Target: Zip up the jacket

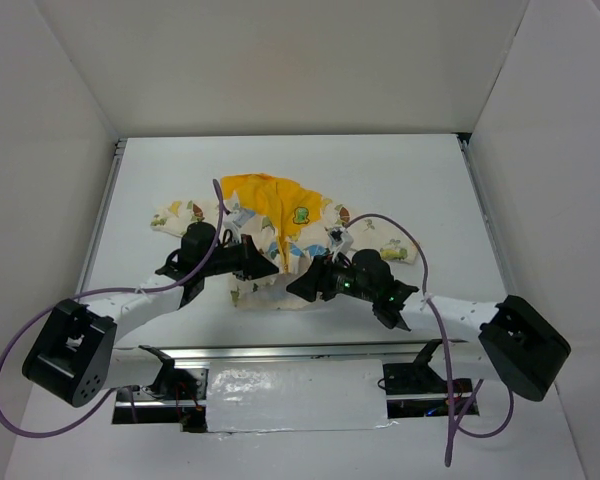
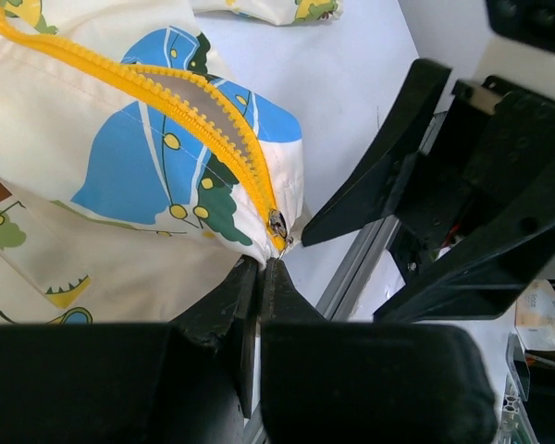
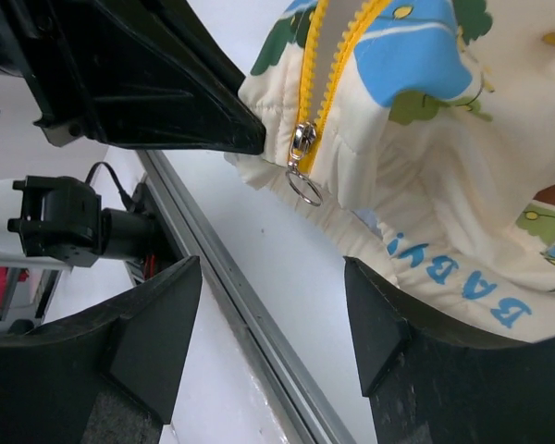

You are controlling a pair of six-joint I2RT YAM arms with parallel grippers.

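Note:
The jacket (image 1: 280, 225) lies flat mid-table, cream with cartoon prints, its yellow hood (image 1: 265, 195) at the far side. Its yellow zipper (image 2: 213, 111) is parted above the slider (image 2: 277, 225), which sits at the bottom hem. My left gripper (image 2: 259, 268) is shut, pinching the hem just below the slider. My right gripper (image 3: 270, 277) is open and empty, a little short of the slider (image 3: 302, 139) and its metal ring pull (image 3: 305, 188), which hangs over the table. In the top view both grippers, the left (image 1: 270, 268) and the right (image 1: 298, 285), meet at the jacket's near hem.
A metal rail (image 3: 231, 287) runs along the table's near edge, just below the hem. The left gripper's black finger (image 3: 166, 83) sits close to the slider in the right wrist view. The sleeves (image 1: 175, 215) spread to both sides. White walls enclose the table.

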